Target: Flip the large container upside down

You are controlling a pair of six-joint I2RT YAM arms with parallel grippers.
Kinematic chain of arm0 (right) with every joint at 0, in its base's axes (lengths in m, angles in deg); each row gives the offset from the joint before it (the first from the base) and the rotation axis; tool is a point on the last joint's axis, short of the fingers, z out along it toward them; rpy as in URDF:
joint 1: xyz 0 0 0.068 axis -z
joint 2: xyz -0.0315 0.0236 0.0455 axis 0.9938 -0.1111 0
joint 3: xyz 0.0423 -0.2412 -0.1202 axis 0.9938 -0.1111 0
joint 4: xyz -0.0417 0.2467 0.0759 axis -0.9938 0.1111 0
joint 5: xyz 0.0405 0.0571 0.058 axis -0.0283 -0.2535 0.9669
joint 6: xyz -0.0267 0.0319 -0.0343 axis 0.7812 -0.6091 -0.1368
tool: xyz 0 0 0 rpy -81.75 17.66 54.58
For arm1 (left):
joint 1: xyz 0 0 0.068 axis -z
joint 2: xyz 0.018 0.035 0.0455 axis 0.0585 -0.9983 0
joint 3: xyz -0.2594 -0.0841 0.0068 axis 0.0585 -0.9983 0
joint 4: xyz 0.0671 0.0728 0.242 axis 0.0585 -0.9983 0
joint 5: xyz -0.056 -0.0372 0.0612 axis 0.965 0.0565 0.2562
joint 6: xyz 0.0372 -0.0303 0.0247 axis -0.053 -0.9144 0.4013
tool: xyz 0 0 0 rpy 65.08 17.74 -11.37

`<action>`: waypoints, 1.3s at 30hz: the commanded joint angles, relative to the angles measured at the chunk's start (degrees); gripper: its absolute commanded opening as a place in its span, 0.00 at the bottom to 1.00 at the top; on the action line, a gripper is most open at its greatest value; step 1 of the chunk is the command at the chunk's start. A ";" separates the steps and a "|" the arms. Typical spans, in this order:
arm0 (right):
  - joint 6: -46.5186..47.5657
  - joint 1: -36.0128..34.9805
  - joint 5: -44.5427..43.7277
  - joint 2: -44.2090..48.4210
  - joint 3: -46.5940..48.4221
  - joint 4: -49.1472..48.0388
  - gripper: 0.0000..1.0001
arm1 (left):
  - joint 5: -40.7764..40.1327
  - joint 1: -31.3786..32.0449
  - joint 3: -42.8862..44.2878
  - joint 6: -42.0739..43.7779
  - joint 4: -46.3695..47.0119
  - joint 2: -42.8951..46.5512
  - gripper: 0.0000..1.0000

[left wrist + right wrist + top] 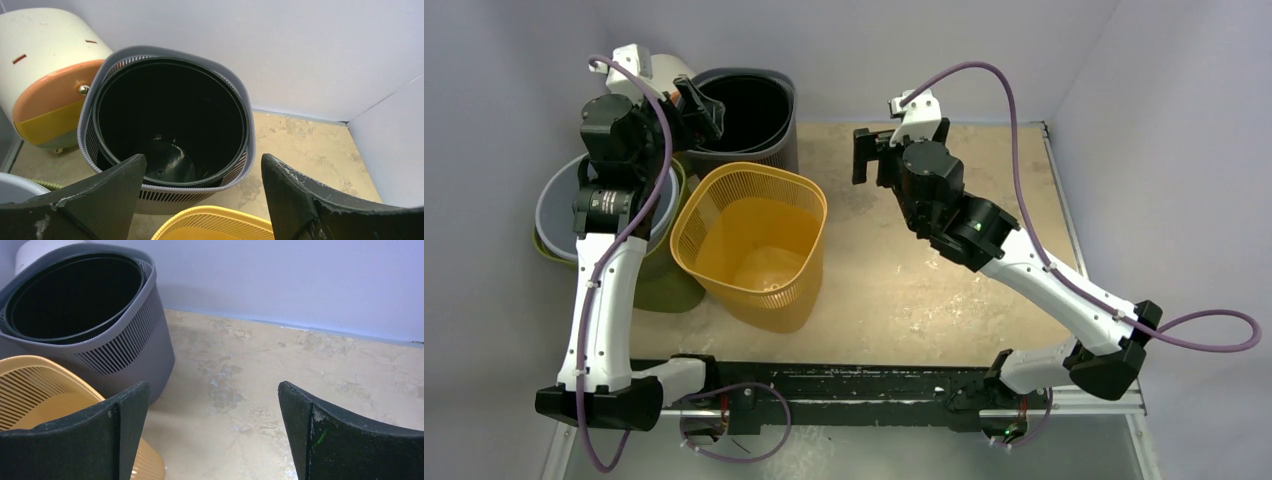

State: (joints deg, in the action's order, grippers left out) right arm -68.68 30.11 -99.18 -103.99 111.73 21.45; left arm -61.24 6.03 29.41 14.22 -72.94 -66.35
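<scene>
**At the table's back left: grey bin upright, both grippers empty**

Against the back wall, left of the middle of the table (924, 280), the large dark grey ribbed bin (782, 140) stands upright with its mouth facing up. A black inner bucket (170, 115) is nested inside it. The bucket's rim sits just inside the bin's paler rim.

Over the near-left edge of the bin hovers the left gripper (701, 108). Its jaws are spread wide and nothing is between them. In the left wrist view its two dark fingers (107, 197) frame the bin's mouth from above and appear clear of the rim.

Just in front of the bin stands a yellow slatted basket (774, 310), upright and open at the top. Its far rim is close against the bin's near wall, and whether the two touch cannot be told.

Just left of the bin, a white cylindrical container (45, 75) with an orange and yellow end lies on its side. Further to the front left of the bin, partly hidden by the left arm, a pale grey tub (554, 205) sits in an olive green one (664, 285).

To the right of the bin and well apart from it, the right gripper (872, 157) hangs above bare tabletop. Its jaws are a little wider than the left's and it holds nothing. In the right wrist view the bin and the basket lie off to the left of its fingers (115, 435).
</scene>
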 commanded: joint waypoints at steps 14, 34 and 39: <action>6.10 -0.23 21.97 2.18 2.26 -1.29 1.00 | 0.54 -0.39 0.69 -0.23 0.57 0.29 0.82; 1.14 -4.37 28.79 -3.73 -2.10 1.26 0.62 | -0.89 -0.39 -1.00 0.65 -2.12 2.76 0.82; -0.42 -4.33 30.26 -4.23 -3.24 0.04 0.62 | -0.80 -0.39 -1.89 0.79 -2.20 3.29 0.83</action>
State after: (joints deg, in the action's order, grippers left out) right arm -67.08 25.56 -70.08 -108.43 108.74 24.27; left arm -61.46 6.01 28.28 14.22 -76.39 -64.43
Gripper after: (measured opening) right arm 0.622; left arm 0.824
